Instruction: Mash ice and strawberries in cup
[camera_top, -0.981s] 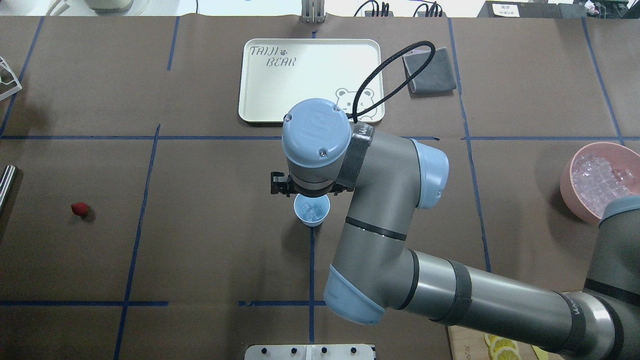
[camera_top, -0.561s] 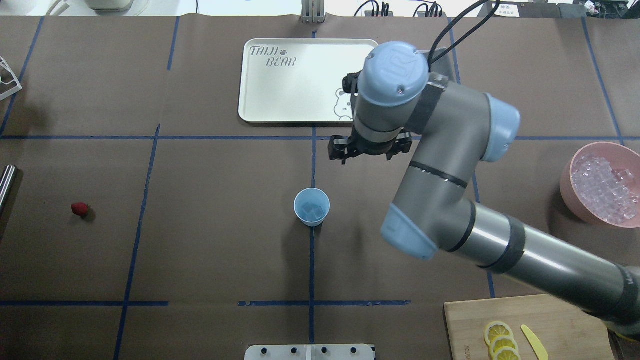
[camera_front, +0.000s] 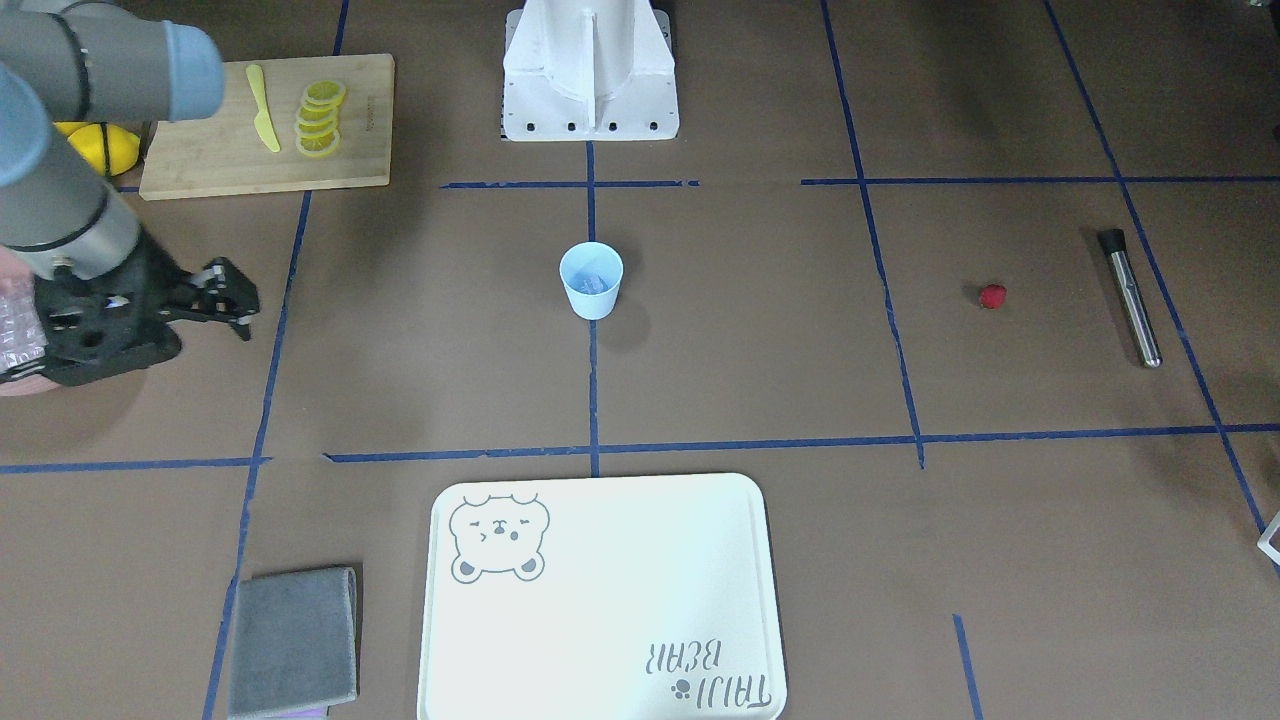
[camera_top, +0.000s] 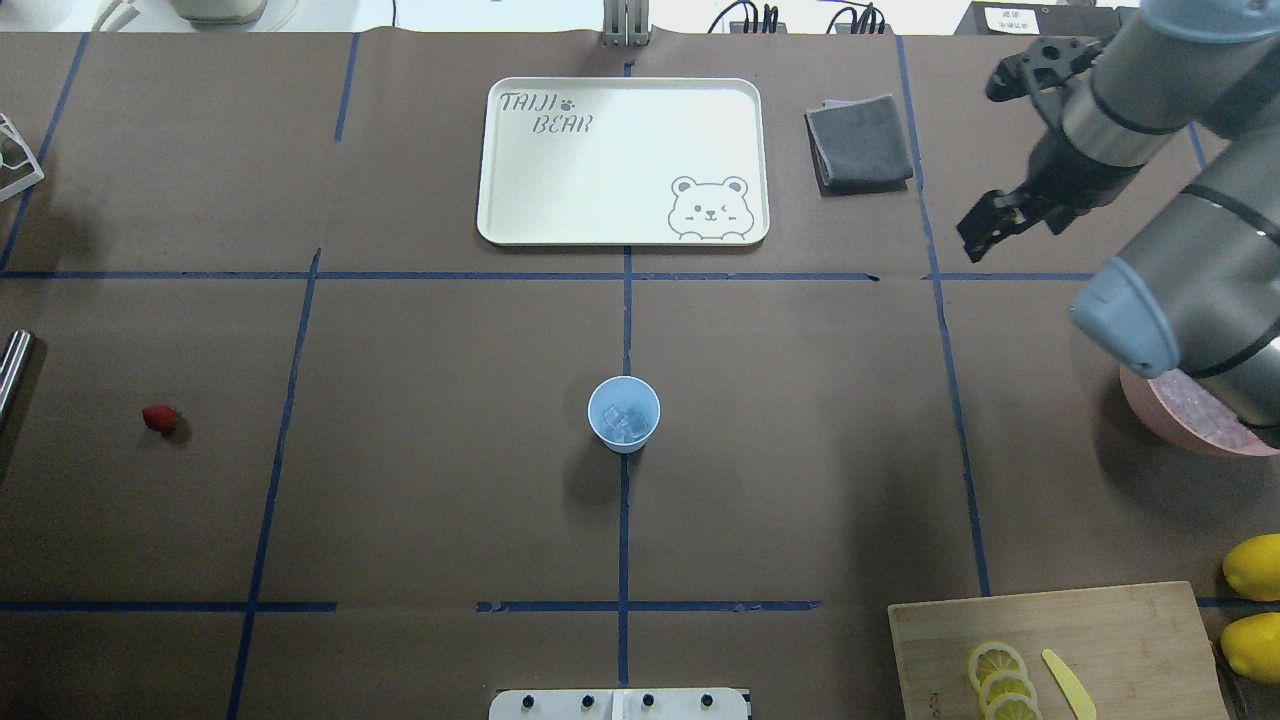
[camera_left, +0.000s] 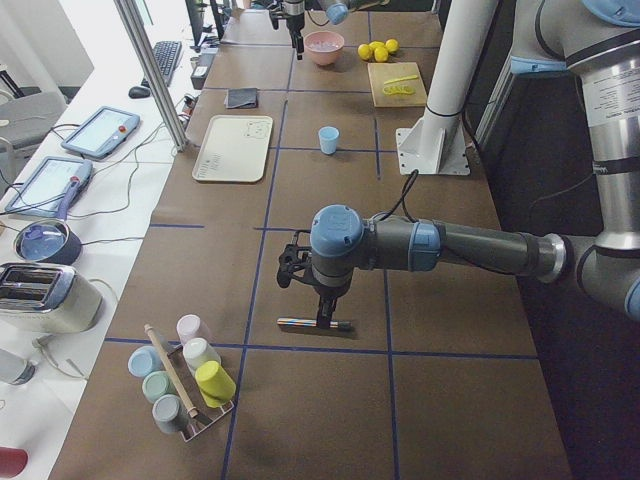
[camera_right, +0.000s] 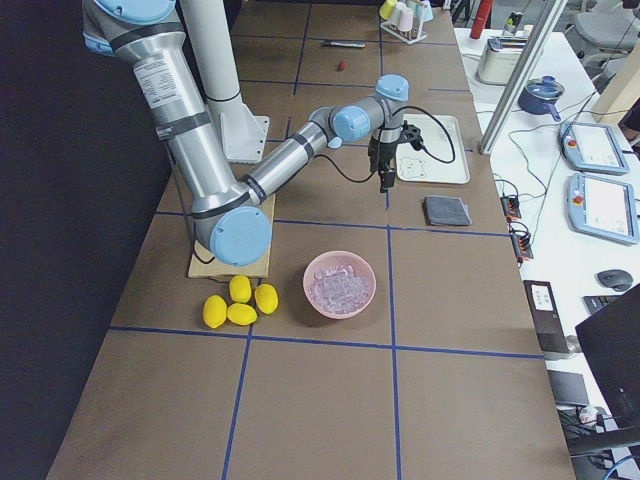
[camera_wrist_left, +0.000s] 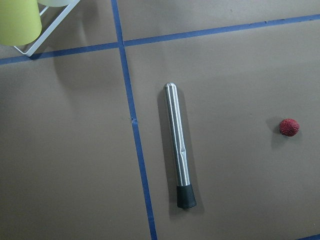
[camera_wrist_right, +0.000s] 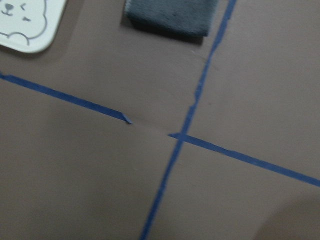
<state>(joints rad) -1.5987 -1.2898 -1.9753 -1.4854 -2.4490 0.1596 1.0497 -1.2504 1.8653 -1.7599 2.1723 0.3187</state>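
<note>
Bottom right of overhead view: chopping board (camera_top: 1100, 630) w/ lemon slices (camera_top: 997, 665), now fully uncovered, since the right arm (camera_top: 1190, 250) no longer lies across it.

Centre of frame: the cup (camera_top: 623, 415) stands upright on the blue tape line, a few cubes of ice (camera_top: 625, 423) inside. A sec ago the right gripper (camera_top: 985, 228) sat right over its rim; now nothing is above it.

Mid-left, approx same depth: the strawberry (camera_top: 159, 418) on the table, well apart from the cup, hasn't moved. At the left edge the metal muddler (camera_wrist_left: 179, 160) lies flat. The left gripper (camera_left: 322, 300) hangs high above it in the left side view. Its jaws: can't tell from there, & the wrist cam shows no fingers.

Further back, right edge: pink bowl (camera_top: 1170, 415) of spare ice, half hidden under the arm's elbow.

Upper right: right gripper has swung away from the cup, off the table, near the grey cloth (camera_top: 860, 140). Jaws: open; nothing visibly held.

Meaning: ice step looks done. Berry into the cup is prob next, likely the left side's job, then mashing w/ the muddler.
</note>
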